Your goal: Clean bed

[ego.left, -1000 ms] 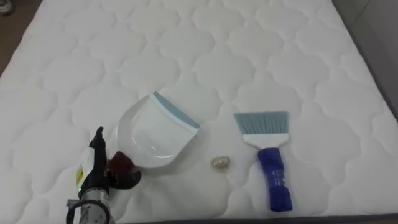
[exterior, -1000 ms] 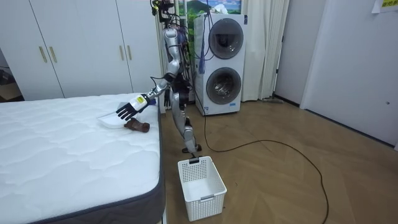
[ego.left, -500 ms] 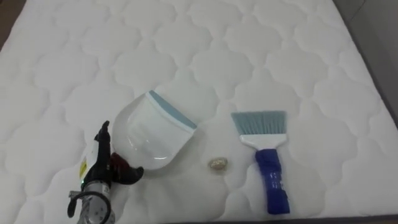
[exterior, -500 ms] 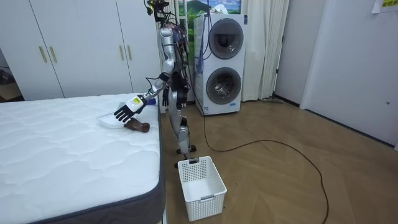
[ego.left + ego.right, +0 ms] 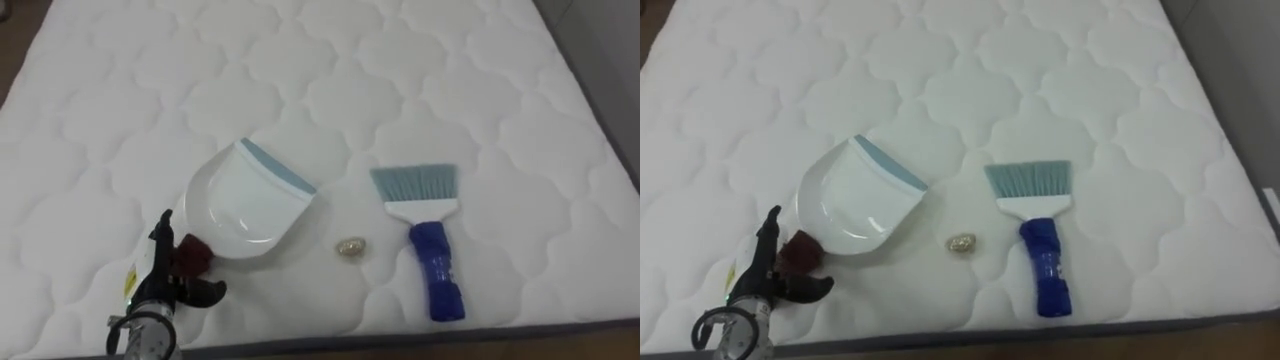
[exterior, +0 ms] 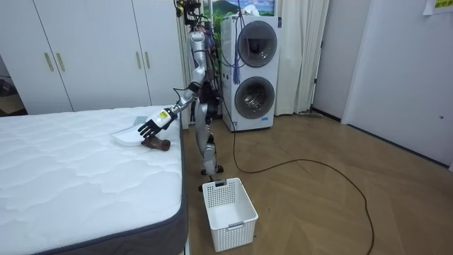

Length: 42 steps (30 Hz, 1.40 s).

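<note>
Spanning both eye views, the white mattress shows a soft quilted surface stitched into rounded, cloud-like lobes, with a grey band along its near edge. We see the robot standing at that edge in the room view, with a white lattice basket on the wooden floor beside it.

Just beyond the fingers lies the dustpan, smooth white plastic, scoop-shaped, with a straight blue-grey lip on its far side. Its stubby dark red handle points back at the hand. Well to the right of the fingers lies the brush, with a fan of pale blue bristles, a white collar and a glossy blue handle.

The left hand is black. Its fingers are straight and close together, with the thumb held out to the right, and they hover over the red handle. We cannot tell whether they touch it.

To the right of the fingers, between pan and brush, rests a small crumpled beige scrap.

Compared with half a second ago, the room view places the hand slightly nearer the bed's edge. Pan, brush and scrap lie as before.
</note>
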{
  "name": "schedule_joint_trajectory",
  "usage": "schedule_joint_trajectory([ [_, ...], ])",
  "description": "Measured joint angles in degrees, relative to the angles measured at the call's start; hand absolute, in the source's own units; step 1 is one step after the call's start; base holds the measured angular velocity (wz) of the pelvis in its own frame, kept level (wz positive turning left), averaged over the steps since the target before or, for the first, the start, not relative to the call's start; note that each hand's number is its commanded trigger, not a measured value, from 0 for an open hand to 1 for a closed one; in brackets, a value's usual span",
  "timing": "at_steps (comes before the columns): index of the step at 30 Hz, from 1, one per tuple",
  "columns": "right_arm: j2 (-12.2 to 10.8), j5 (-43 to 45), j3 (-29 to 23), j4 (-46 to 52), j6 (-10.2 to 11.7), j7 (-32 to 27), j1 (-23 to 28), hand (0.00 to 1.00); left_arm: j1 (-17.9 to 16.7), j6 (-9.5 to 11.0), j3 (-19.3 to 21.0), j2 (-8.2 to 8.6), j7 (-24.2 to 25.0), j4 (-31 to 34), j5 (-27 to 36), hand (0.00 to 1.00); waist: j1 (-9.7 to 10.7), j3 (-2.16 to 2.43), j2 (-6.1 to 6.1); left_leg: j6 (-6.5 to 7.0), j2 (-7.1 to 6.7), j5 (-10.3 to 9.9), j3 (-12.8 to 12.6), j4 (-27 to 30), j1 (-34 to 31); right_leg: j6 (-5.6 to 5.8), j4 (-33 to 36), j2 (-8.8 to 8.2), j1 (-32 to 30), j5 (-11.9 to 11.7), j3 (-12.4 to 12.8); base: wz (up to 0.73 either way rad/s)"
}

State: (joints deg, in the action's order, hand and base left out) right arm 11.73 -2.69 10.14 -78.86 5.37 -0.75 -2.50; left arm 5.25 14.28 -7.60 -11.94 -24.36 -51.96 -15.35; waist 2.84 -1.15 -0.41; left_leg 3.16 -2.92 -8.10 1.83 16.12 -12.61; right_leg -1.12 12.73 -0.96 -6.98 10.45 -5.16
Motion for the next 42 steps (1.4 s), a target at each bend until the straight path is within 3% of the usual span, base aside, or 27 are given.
schedule_joint_trajectory([
  [17, 0.02, -0.37, 0.52, 0.05, 0.02, 0.38, -0.85, 0.0, 0.26, 0.2, -0.48, -0.01, -0.17, -0.01, 0.11, 0.0, 0.48, 0.04, 0.41, -0.1, 0.08, -0.13, 0.0, -0.79, -0.21, -0.1, 0.15, 0.03, 0.02, -0.24, -0.59, 0.01],
  [28, -0.04, -0.33, 0.4, 0.12, -0.68, 0.58, -1.07, 0.0, 3.14, -0.47, 0.89, -0.04, -0.06, -6.2, 0.12, 0.0, 0.18, -0.36, -0.16, -0.08, 0.07, -0.14, -0.24, -0.34, -0.79, -0.27, 2.09, -0.04, -1.47, 0.47, 0.0, -0.02],
  [35, -0.15, -1.64, 0.56, -0.08, -1.75, 0.21, -3.01, 0.0, 5.79, -1.95, 0.39, 0.26, 0.32, -13.03, 2.3, 0.0, 1.67, -0.54, 0.04, -0.12, 0.12, -0.16, -0.31, 1.34, -4.41, -0.36, 3.53, -0.14, -4.75, 0.66, -0.47, 0.02],
  [42, -0.24, -2.71, 1.8, 0.03, -1.74, 0.07, -3.6, 0.0, 6.51, -2.74, 0.56, 0.93, 0.25, -13.2, 2.36, 0.0, 1.57, -0.68, 0.23, -0.1, 0.12, -0.16, -0.97, 1.48, -4.94, -0.4, 5.23, -0.48, -6.16, 1.03, -0.45, -0.03],
])
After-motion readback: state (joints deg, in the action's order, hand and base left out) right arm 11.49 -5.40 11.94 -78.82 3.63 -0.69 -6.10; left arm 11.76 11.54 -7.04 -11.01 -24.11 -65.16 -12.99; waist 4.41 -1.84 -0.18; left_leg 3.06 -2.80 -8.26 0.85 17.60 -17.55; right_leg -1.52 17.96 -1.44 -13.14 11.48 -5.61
